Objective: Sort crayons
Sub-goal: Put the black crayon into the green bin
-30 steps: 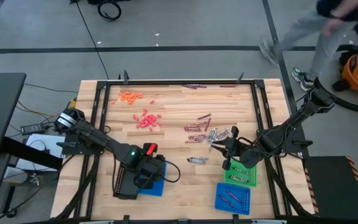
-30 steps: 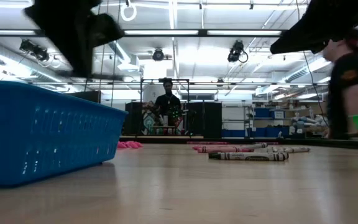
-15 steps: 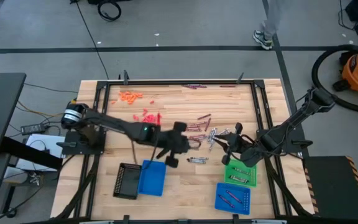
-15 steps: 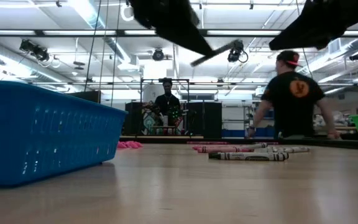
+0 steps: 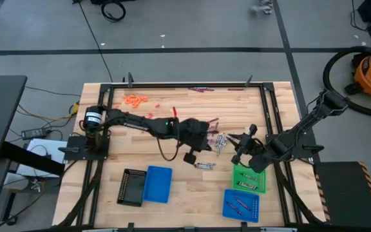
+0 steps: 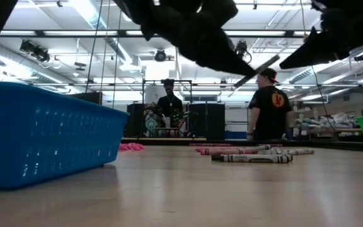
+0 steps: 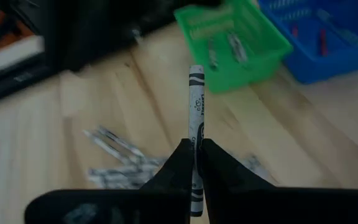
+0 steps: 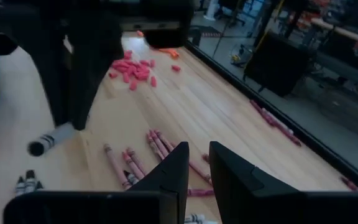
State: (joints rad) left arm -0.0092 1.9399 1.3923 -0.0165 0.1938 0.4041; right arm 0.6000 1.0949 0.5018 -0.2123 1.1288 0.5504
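Observation:
My left gripper [image 5: 206,140] hangs over the middle of the table, shut on a silver-grey crayon [image 7: 196,106]; below it lies a loose heap of silver-grey crayons [image 5: 221,140]. Purple crayons [image 5: 209,123] lie just beyond that heap, orange ones [image 5: 134,99] at the far left, and a red-pink pile [image 8: 132,67] beside my left arm. A few silver-grey crayons lie side by side nearer the front. My right gripper [image 5: 242,143] stands to the right of the heap, above the green tray's [image 5: 248,178] far end, open with nothing between its fingers [image 8: 173,168]. My left gripper pinches the silver-grey crayon between its two fingers [image 7: 180,163], which lie along it. They close on its rear half [image 7: 195,135], and its front end [image 7: 196,74] sticks out past the fingertips. The crayon is lifted clear of the table.
A green tray and a blue tray [image 5: 241,206], both holding crayons, stand at the near right. A second blue tray [image 5: 158,183] and a black tray [image 5: 132,187] stand at the near left. A black frame [image 5: 266,109] borders the table. A person [image 6: 270,107] stands beyond the far edge.
My left gripper has swung from above the near-left blue tray toward the table's right and far side, out over the silver-grey heap, turning as it went; the crayon shows in it from half a second ago. A person has walked past behind the table.

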